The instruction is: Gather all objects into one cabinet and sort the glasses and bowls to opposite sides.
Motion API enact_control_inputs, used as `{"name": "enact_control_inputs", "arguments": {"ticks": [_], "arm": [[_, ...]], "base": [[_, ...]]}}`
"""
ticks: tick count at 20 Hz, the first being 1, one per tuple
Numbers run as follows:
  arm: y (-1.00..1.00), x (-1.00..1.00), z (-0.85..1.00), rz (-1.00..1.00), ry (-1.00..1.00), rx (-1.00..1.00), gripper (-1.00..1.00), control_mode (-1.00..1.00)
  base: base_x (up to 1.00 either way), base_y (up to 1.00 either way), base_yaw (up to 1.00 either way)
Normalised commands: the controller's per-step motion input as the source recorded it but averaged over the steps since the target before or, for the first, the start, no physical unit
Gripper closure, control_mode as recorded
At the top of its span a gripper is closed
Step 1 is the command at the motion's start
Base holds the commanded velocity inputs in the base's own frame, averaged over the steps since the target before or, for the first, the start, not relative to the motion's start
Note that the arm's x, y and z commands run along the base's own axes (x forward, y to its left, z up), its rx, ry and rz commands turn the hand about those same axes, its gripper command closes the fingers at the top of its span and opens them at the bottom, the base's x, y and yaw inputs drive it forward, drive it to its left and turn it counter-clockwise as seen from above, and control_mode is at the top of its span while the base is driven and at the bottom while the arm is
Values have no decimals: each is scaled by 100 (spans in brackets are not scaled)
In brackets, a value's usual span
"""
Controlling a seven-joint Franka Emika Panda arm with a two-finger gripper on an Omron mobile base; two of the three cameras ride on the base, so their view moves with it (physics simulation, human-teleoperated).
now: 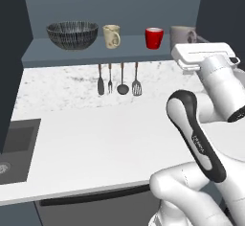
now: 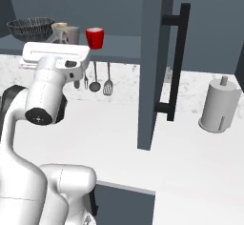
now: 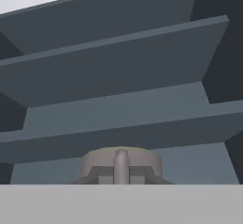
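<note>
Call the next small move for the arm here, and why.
Probably keep hold and move the mug toward the shelf. In the hand view the jaws are closed on the grey-taupe mug, which is still held up in front of the cabinet shelf holding the red mug and cream mug, with the bowl far left.

One bowl (image 1: 72, 34) and two mugs sit on the shelf — cream (image 1: 112, 36), red (image 1: 154, 38); the grey-taupe (image 1: 182, 36) mug is in the gripper. Four utensils (image 1: 118, 79) hang below, and one paper towel roll (image 2: 218, 105) stands on the counter (image 1: 105, 139).
</note>
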Motion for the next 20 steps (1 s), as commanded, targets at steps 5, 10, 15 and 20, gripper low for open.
{"name": "enact_control_inputs", "arguments": {"ticks": [5, 10, 15, 20], "arm": [[20, 32, 0, 0, 1, -3, 100, -100], [20, 10, -26, 3, -9, -5, 100, -100], [0, 19, -5, 1, -22, 0, 100, -100], [0, 28, -7, 0, -7, 0, 100, -100]], "base": [[0, 0, 0], [0, 0, 0], [0, 0, 0], [0, 0, 0]]}}
